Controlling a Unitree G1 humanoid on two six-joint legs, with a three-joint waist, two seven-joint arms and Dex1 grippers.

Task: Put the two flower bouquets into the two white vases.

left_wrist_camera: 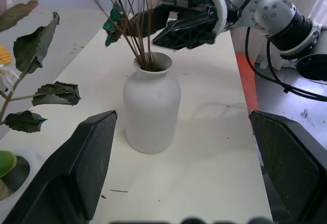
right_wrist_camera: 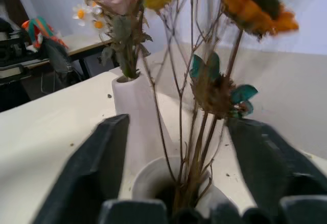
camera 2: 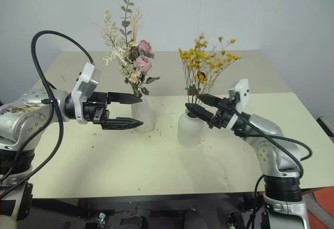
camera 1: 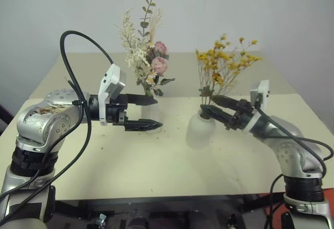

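Note:
The mixed bouquet (camera 1: 147, 57) of cream sprigs, pink roses and green leaves stands in the tall slim white vase (camera 2: 150, 116). My left gripper (camera 1: 158, 112) is open, level with this vase, one finger high and one low in front of it. The yellow-orange bouquet (camera 1: 225, 63) stands with its thin stems (right_wrist_camera: 194, 147) in the squat white vase (camera 1: 200, 130). At that vase's neck my right gripper (camera 1: 207, 104) is open, its fingers (right_wrist_camera: 97, 168) apart on either side of the stems.
Both vases stand near the middle of a cream table (camera 1: 156, 166). Small plant crumbs lie around them. The wall runs behind the table's far edge (camera 1: 182, 54), and the front edge lies close below my arms.

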